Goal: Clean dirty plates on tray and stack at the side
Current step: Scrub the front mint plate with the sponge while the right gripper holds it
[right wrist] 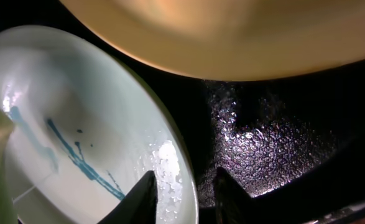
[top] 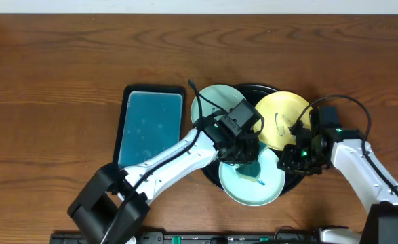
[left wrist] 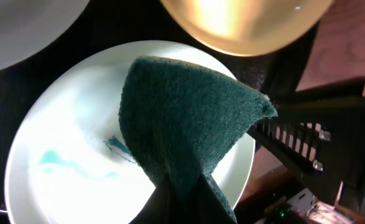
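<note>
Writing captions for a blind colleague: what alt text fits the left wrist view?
A dark green scouring pad is held over a mint-white plate streaked with teal marks. A yellow plate lies beyond it on the black tray.

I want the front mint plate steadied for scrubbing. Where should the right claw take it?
By the thin raised rim on the right side of the mint plate, coming in from the right over the black tray, one finger inside, one outside. The plate lies flat and shallow, and the green pad hangs over its middle, leaving that edge clear.
</note>
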`<state>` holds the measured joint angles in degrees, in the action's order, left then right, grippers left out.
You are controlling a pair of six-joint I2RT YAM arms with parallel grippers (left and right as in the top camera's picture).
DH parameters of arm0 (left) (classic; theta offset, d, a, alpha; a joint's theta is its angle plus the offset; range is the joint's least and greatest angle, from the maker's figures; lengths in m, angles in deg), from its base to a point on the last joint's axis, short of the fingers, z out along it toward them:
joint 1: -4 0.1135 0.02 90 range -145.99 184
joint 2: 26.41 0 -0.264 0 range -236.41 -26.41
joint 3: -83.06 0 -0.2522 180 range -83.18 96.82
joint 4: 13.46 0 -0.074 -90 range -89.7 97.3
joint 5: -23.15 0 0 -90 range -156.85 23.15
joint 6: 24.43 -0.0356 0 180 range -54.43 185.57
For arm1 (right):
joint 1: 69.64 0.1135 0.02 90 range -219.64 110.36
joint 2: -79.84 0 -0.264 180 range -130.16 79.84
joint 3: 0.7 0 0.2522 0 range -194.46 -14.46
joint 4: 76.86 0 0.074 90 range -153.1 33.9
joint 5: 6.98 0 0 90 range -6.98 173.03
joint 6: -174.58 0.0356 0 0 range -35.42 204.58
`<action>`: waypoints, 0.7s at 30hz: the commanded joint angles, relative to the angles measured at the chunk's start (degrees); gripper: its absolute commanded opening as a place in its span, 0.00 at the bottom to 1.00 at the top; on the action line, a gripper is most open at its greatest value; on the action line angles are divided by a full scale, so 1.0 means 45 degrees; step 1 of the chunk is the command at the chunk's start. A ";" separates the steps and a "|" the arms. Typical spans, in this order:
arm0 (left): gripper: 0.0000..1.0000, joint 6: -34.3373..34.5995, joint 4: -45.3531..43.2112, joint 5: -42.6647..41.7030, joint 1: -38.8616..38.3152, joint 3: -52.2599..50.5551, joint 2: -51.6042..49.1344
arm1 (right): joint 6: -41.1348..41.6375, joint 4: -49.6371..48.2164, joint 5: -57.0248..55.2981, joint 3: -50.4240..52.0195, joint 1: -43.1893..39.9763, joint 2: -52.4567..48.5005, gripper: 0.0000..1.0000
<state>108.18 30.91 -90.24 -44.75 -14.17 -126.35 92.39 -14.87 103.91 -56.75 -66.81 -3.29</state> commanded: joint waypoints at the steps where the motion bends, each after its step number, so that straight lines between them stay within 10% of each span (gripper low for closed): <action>1: 0.07 0.0719 -0.0170 0.0175 -0.0199 -0.0102 -0.0136 | 0.0068 -0.0049 -0.0107 0.0355 0.0117 -0.0102 0.25; 11: 0.08 0.2424 -0.0359 0.1889 -0.1447 -0.0102 -0.0525 | 0.0413 -0.1015 0.0083 0.1112 0.0277 -0.0102 0.01; 21: 0.08 0.3128 -0.1496 0.2540 -0.2205 -0.0102 -0.1020 | 0.0544 -0.1248 0.0092 0.1112 0.0287 -0.0102 0.01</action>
<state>120.72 24.44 -81.85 -53.69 -14.19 -130.26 93.79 -20.36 104.19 -52.11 -66.00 -3.42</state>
